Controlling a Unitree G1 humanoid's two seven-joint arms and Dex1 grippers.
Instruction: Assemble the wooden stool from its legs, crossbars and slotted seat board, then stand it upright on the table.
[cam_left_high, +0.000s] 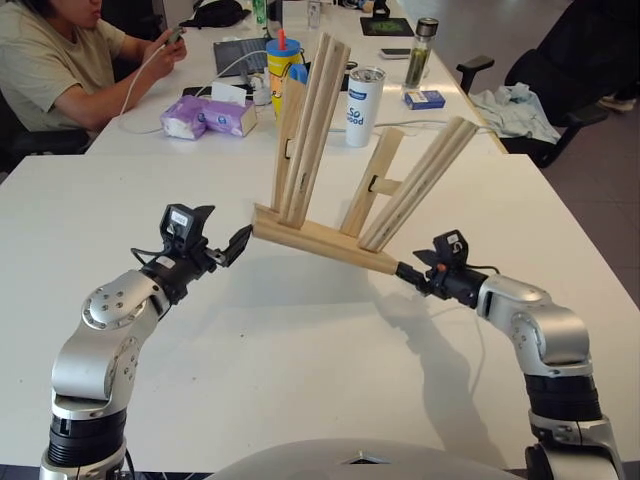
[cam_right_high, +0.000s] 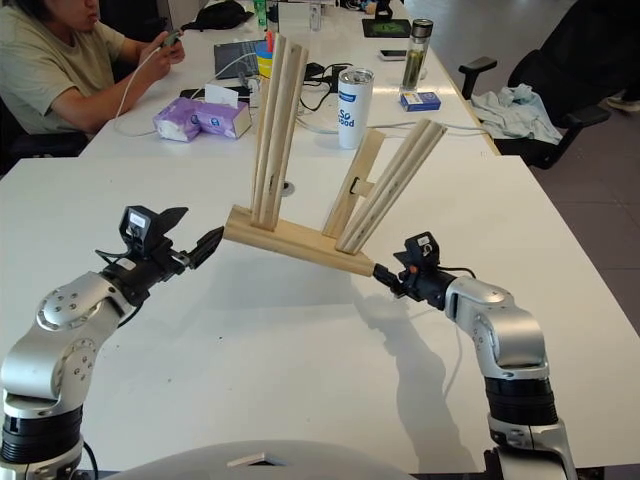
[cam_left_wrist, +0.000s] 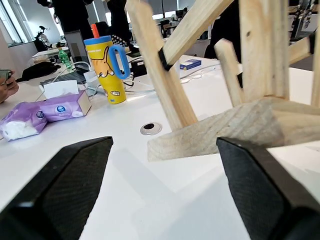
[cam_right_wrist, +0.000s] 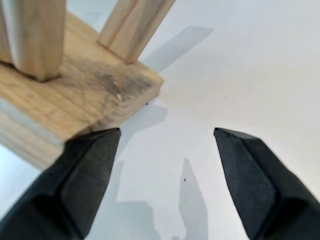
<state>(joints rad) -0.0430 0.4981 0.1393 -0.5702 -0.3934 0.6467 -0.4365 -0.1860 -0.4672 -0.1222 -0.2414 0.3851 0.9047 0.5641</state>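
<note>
Stool (cam_left_high: 330, 215): inverted above tabletop (cam_left_high: 300, 340).
Left hand (cam_left_high: 226, 230): spread, at stool's 9 o'clock.
Right hand (cam_right_wrist: 167, 131): spread, at 4 o'clock.

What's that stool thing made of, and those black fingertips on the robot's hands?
The stool looks like pale, unpainted wood: grain lines and a rough sawn edge show on its seat board. The black fingertips look like matte rubber or plastic with a fine pebbled texture; which one, the look leaves open.
</note>
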